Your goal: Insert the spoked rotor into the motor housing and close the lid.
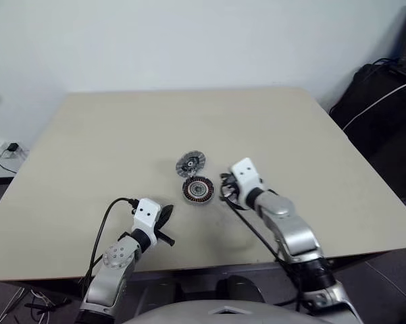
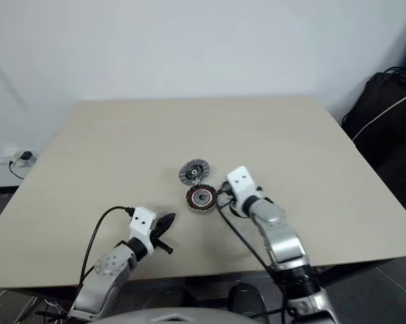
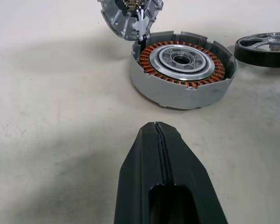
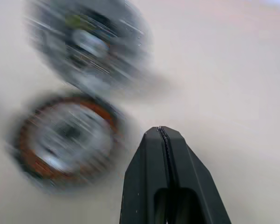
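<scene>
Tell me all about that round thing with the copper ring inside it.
That is the motor housing: a low round grey metal cup lying flat on the beige table. Inside, copper-orange windings ring a silvery centre with a hole. Its notched wall is open on top. The grey lid stands tilted at its far edge, seemingly joined to it there. Nothing else touches it.

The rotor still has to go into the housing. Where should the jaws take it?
Probably across the dark rim of the spoked rotor, coming from above: it lies flat on the table beside the motor housing, so only rim and spokes offer an edge.
</scene>
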You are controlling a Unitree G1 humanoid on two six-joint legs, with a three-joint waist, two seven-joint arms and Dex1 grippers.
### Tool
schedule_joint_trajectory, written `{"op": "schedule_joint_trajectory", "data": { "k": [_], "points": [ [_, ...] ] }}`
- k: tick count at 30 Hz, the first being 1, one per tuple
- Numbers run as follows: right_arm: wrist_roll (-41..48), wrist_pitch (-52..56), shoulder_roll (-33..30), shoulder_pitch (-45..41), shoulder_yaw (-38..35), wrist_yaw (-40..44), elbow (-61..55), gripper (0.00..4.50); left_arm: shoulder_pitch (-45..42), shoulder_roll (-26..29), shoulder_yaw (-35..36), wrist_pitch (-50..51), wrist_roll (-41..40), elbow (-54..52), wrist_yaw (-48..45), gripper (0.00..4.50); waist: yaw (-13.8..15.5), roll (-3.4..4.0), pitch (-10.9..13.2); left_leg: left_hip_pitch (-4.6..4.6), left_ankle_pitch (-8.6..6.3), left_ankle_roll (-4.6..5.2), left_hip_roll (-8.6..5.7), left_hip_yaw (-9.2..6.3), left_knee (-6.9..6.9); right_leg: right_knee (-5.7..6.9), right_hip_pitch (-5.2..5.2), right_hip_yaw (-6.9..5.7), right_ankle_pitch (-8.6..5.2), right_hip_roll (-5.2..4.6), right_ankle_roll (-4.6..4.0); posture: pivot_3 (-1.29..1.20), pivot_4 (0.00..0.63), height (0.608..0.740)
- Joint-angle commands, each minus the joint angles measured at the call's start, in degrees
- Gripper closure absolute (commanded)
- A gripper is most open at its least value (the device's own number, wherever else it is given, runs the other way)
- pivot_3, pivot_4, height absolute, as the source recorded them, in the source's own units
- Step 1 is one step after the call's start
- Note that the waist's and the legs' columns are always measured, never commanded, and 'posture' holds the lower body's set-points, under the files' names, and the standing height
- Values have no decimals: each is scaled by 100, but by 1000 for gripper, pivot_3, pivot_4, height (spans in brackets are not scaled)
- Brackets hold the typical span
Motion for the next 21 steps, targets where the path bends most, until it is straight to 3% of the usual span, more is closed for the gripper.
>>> {"op": "schedule_joint_trajectory", "data": {
  "k": [1, 6, 9, 14, 21],
  "points": [
    [298, 492, -95, 300, -763, -177, -623, 4486, -54, -13, -54, -64, -19, -151, -56, 4500, -6, 0, 0, 1, 0, 0, 1, 0, 0, 0, 1, -1, 0, 0, 0, 0, 0, 740],
    [1101, 1334, 154, 858, -1876, -258, -953, 4486, -188, 23, -85, -14, -29, -74, -153, 4500, 8, 2, 0, 2, -11, 18, 2, -1, 0, 2, 1, -3, -1, 1, -1, 0, 0, 740],
    [1551, 1638, 409, 1016, -2172, -265, -1116, 3895, -262, 49, -80, 9, -24, -26, -207, 4500, -6, 8, 3, 2, -14, 24, 2, -2, 0, 2, 1, -1, -1, 1, 0, 0, 0, 740],
    [2335, 2312, 1165, 866, -2953, -804, -1132, 2280, -342, 83, -88, 35, -26, 22, -268, 4500, -11, 13, 2, 4, -14, 26, 3, -3, 0, 3, 3, -1, 0, 3, 1, 0, 0, 740],
    [3598, 3465, 1816, 440, -3870, -1296, -1083, 2280, -338, 91, -95, 60, -14, 40, -291, 4500, -11, 25, 7, 1, -13, 24, 1, -2, -1, -1, 1, 2, 2, 3, 3, 0, 0, 740]
  ]
}}
